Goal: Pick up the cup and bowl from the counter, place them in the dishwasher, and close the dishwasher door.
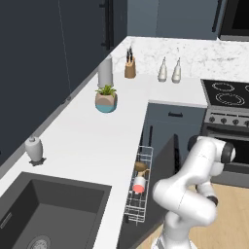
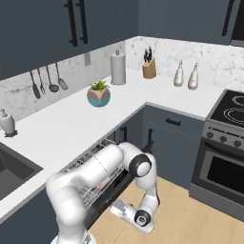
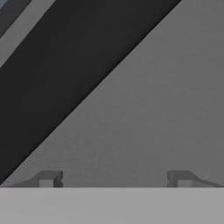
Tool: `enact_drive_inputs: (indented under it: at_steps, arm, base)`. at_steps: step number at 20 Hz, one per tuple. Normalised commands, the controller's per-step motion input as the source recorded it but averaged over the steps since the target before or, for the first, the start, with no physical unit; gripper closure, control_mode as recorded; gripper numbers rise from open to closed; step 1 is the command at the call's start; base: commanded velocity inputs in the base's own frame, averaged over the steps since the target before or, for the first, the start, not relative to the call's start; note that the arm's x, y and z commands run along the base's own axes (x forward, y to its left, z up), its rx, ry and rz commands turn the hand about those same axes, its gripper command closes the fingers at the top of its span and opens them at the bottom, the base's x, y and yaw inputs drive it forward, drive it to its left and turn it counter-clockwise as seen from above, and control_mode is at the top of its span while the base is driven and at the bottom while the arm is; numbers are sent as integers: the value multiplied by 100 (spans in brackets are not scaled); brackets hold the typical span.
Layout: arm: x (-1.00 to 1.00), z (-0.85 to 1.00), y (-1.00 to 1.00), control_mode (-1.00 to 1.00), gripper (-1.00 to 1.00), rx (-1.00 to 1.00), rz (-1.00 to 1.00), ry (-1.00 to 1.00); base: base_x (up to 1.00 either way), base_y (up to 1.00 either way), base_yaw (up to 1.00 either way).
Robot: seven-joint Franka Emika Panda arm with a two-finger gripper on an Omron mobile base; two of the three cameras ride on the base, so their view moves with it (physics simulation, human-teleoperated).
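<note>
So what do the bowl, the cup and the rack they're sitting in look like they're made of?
Bowl: looks like wood, tan-brown and matte, though the grain is too small to confirm. Cup: smooth whitish body with a salmon-red end, probably plastic or glazed ceramic. Rack: thin white wire grid, likely coated metal.

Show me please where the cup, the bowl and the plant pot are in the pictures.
cup (image 1: 139,184), left base view, on its salmon-red end, in the rack.
bowl (image 1: 140,167), left base view, on its brown side, in the rack.
plant pot (image 2: 98,97), right base view, on its pink front.
</note>
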Motion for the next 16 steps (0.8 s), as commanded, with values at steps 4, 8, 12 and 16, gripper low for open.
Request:
enact_drive_inputs:
  at_steps: [4, 8, 12, 16]
  arm:
    - [2, 58, 100, -100, -100, -17, -13, 2]
    - [5, 24, 100, -100, -100, -11, -20, 0]
    - [0, 0, 100, -100, -100, 0, -20, -6]
    - [0, 0, 100, -100, -100, 0, -22, -10]
  base:
    - [0, 0, 0]
    - [0, 0, 0]
    - [0, 0, 0]
    - [0, 0, 0]
